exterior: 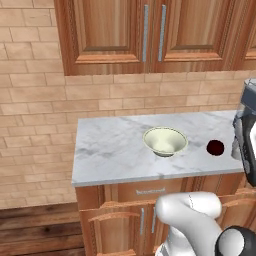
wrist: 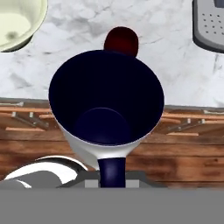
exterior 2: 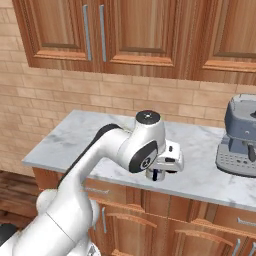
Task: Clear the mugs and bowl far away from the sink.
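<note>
In the left base view, a white marble bench runs under wooden wall cabinets, carrying a pale cream bowl near its middle and a small maroon mug to the bowl's right, apart from it. In the right base view, the white arm reaches over the bench's front edge, its hand pointing down with something dark between the fingers; a grey coffee machine stands at the far right. In the hand view, a second mug, white outside and deep navy inside, sits right before the camera, its mouth facing the lens, with its navy handle pointing down towards the gripper, so the hand appears closed on this mug's handle. The maroon mug peeks out beyond it on the marble. Both mugs and the bowl look like rigid glazed ceramic: light, slippery and breakable, best pinched across the rim wall.
</note>
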Controlling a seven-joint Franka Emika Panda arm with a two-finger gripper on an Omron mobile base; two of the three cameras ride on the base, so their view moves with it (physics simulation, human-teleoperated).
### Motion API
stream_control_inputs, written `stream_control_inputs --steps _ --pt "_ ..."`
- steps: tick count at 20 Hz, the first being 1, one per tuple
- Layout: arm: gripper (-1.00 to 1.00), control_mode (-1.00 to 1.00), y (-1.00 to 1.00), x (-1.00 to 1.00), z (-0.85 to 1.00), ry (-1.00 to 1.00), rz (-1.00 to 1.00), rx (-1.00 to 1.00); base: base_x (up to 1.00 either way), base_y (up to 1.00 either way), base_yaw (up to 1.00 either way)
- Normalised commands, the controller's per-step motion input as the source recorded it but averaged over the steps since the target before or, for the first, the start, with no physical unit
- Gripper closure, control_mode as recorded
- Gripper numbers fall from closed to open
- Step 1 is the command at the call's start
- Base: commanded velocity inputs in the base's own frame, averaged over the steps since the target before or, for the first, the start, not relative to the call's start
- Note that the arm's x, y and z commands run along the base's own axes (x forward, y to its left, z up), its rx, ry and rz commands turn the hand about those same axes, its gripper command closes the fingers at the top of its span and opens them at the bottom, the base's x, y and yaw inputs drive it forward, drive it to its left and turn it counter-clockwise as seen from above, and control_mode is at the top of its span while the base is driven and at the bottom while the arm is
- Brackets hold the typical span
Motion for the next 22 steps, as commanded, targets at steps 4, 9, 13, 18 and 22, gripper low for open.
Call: stream_control_inputs --steps 4,9,13,18,22 --pt "1.0 -1.0 -0.94 0.7 -0.01 0.1 -0.21 0.0 0.0 0.0 0.0" --pt "1.0 -1.0 -0.93 0.29 -0.26 0.04 -0.15 0.01 0.0 0.0 0.0" --pt "1.0 -1.0 -0.42 0.21 -0.78 0.0 -0.01 0.07 0.0 0.0 0.0" --pt "1.0 -1.0 0.0 0.52 -0.41 -0.04 0.0 0.01 0.0 0.0 0.0" --pt "1.0 -1.0 -0.15 0.33 -0.42 -0.01 0.0 0.0 0.0 0.0 0.0"
